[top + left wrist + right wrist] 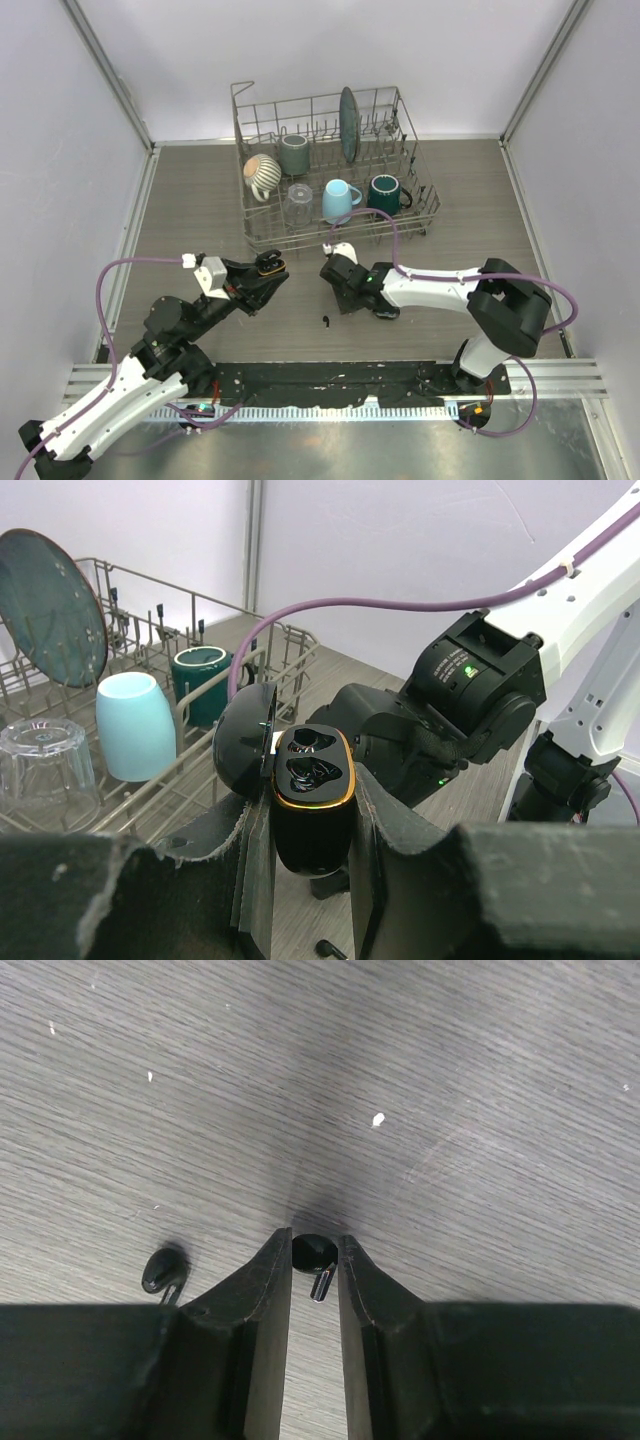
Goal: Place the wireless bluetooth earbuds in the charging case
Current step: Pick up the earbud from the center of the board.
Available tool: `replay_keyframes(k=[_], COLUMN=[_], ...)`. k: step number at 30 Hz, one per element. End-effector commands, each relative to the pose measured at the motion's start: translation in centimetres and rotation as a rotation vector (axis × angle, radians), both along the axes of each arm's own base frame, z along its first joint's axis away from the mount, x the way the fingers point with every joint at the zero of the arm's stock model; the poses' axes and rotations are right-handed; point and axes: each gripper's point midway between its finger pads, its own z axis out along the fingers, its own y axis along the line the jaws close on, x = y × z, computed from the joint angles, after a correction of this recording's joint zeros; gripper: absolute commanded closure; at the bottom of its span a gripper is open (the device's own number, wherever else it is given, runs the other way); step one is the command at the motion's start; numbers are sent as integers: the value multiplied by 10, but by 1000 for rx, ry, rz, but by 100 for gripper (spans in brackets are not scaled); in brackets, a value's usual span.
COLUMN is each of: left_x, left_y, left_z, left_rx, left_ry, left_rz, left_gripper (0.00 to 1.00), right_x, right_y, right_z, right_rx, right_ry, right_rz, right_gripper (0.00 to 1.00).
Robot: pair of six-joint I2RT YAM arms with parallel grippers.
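Left claw (310, 802) holds open charging case (312, 780) (wells look empty). Right claw (314, 1260) pinches one earbud (312, 1252) on table (450, 1080), second earbud (163, 1270) at 9 o'clock.

Top cam overhead; wrist cams close; all share table (190, 200).

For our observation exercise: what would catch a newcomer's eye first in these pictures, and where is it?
An open charging case, lid flipped back, stands clamped in the left jaws. A tiny black earbud sits between the right jaws, a second earbud lying loose on the table beside them. A loaded dish rack stands at the far side.
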Motion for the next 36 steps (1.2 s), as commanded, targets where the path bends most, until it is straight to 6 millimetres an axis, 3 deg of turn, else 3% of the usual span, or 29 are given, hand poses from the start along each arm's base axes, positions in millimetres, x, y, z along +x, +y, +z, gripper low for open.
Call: replay_keyframes(k=[1, 8, 15, 21, 22, 24, 25, 28, 36], left_x=[-1, -1, -2, -2, -2, -2, -1, -1, 2], left_y=[2, 1, 0, -1, -1, -1, -2, -3, -8], left_z=[16, 18, 19, 19, 20, 20, 20, 20, 21], left_rx=[-42, -42, -45, -47, -50, -52, -50, -50, -52], left_ry=[-37, -42, -39, -41, -42, -43, -43, -42, -45], left_rz=[2, 1, -10, -11, -12, -12, -11, -13, -24], left_gripper=[100, 100, 100, 100, 100, 100, 100, 100, 100], right_x=[17, 24, 30, 38, 41, 41, 44, 43, 27], right_y=[14, 13, 17, 11, 10, 6, 3, 1, 5], right_z=[37, 60, 99, 149, 165, 172, 188, 203, 291], right_rx=[76, 121, 253, 427, 480, 516, 565, 619, 832], right_ry=[-101, -162, -247, -371, -412, -439, -483, -549, -762], right_rz=[-15, -44, -83, -158, -177, -194, -214, -200, -143], right_gripper=[93, 99, 99, 99, 99, 99, 99, 99, 99])
